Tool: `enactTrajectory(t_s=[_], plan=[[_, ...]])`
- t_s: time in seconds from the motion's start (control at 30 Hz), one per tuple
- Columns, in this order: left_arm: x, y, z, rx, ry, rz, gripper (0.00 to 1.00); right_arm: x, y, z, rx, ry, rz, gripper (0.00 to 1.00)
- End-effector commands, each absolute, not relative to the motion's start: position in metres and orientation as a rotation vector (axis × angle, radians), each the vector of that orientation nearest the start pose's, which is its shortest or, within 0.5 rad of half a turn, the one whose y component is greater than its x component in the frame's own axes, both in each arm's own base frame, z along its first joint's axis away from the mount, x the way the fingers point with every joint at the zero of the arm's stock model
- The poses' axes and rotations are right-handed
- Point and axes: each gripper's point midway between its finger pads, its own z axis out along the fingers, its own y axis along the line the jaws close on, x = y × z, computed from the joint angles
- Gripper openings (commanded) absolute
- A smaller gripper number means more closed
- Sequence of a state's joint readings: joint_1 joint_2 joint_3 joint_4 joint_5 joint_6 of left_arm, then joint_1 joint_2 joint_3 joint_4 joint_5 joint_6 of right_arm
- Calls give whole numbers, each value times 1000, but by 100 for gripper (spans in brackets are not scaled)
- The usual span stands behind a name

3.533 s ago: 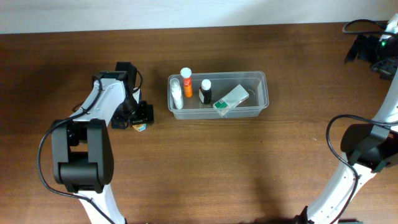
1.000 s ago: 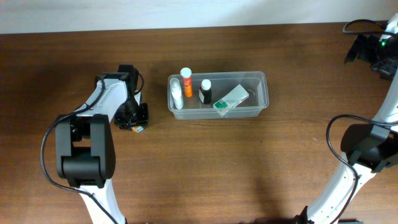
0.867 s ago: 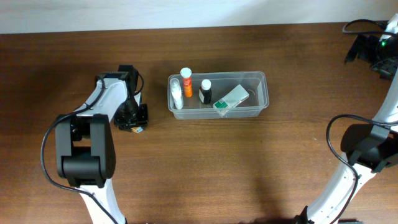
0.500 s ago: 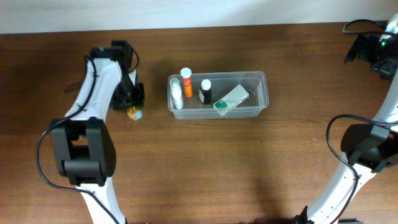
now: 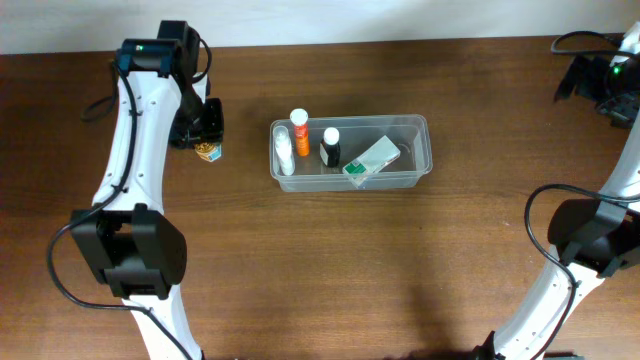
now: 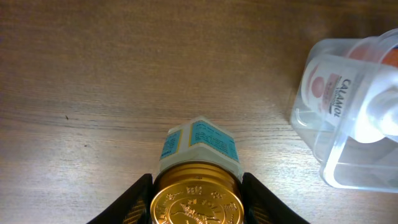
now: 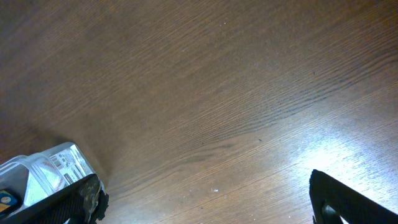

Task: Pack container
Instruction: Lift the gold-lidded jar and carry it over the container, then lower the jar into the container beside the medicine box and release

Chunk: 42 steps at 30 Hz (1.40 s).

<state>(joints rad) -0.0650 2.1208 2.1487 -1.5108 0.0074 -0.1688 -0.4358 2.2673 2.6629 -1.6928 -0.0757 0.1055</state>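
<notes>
My left tool [image 5: 204,130] is clamped on a small jar [image 6: 198,149] with a gold lid, one finger [image 6: 132,200] pressed on each side of it. The jar hangs left of the container [image 5: 420,152], apart from it, with a strip of bare counter [image 5: 330,270] between them. The jar's base is lifted clear of the wood.

The container lies lengthwise across the middle of the counter, closer to the far edge than to the near one. In the left wrist view its rounded left corner and rim [image 6: 339,163] stand to the right of the jar. A white bottle [image 5: 284,156] lies just inside that left end wall. An orange bottle [image 5: 299,131] and a dark bottle [image 5: 330,148] stand beside it, and a green and white box [image 5: 372,162] leans in the middle. The right end of the container holds nothing.

My left arm's upper joint sits close to the counter's far edge. Wide open wood spreads in front of the container and to both sides.

My right tool [image 7: 214,202] is well apart, near the far right corner, with its fingers spread wide over bare wood and gripping nothing.
</notes>
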Motion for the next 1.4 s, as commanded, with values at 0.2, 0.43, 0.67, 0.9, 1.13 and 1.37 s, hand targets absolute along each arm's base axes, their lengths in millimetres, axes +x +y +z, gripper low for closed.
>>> enactTrajectory(t_s=[0.2, 0.43, 0.67, 0.9, 1.13, 1.37], plan=[[430, -43, 193, -101, 2974, -56, 44, 416, -179, 243, 750, 2735, 27, 98], [437, -89, 242, 46, 2831, -102, 44, 416, -179, 243, 750, 2735, 27, 98], [426, -175, 280, 288, 2690, -267, 44, 416, -179, 243, 750, 2735, 27, 98], [411, -260, 288, 514, 2572, -363, 44, 416, -179, 243, 750, 2735, 27, 98], [406, -318, 280, 635, 2491, -414, 44, 416, -179, 243, 750, 2735, 27, 98], [420, -345, 238, 674, 2520, -410, 44, 416, -179, 243, 750, 2735, 27, 98]])
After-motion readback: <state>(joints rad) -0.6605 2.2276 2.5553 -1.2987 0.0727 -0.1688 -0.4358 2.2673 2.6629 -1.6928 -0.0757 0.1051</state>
